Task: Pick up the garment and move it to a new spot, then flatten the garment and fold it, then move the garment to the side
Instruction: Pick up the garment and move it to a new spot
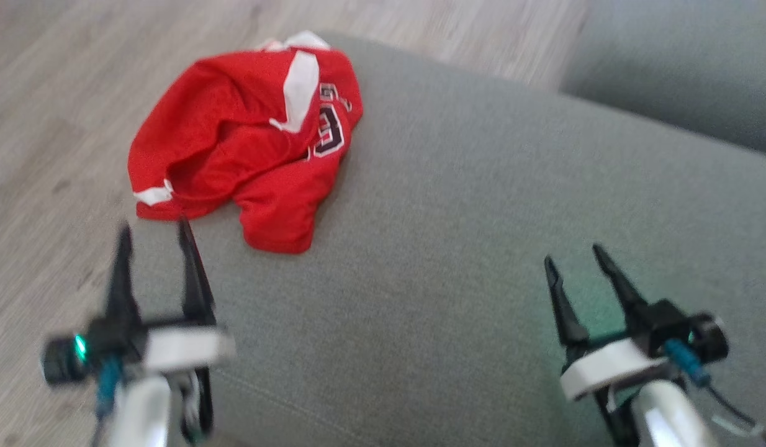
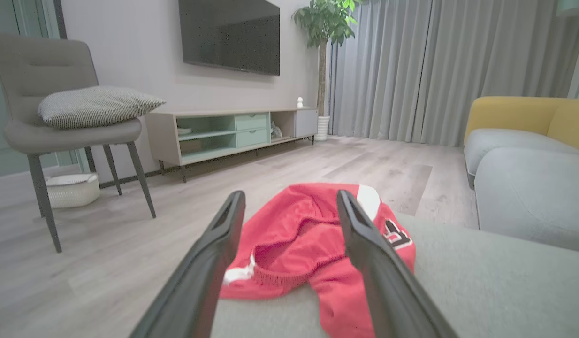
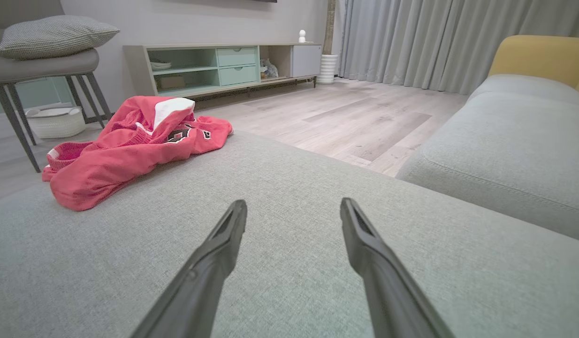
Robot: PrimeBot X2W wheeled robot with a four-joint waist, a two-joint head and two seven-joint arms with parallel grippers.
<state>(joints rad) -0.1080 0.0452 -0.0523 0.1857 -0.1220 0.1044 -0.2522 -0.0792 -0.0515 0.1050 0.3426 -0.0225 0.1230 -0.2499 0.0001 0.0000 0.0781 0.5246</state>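
A grey upholstered cushion (image 1: 457, 248) spans the head view, with pale wood floor (image 1: 48, 93) beyond its edge at 10 o'clock. The red garment (image 1: 234, 143), trimmed in white with dark lettering, lies crumpled at 11 o'clock, at the cushion's edge. The left claw (image 1: 153, 226) hovers at 7 o'clock just short of the garment, fingers spread, holding nothing. The right claw (image 1: 572, 253), at 4 o'clock, is likewise spread and empty, well apart from the garment.

The shirt (image 1: 234, 143) was red with white stripes and dark letters on it. It lay all crumpled up in a heap, not flat. It sat at the far left corner of the grey seat (image 1: 470, 236), right by the edge.
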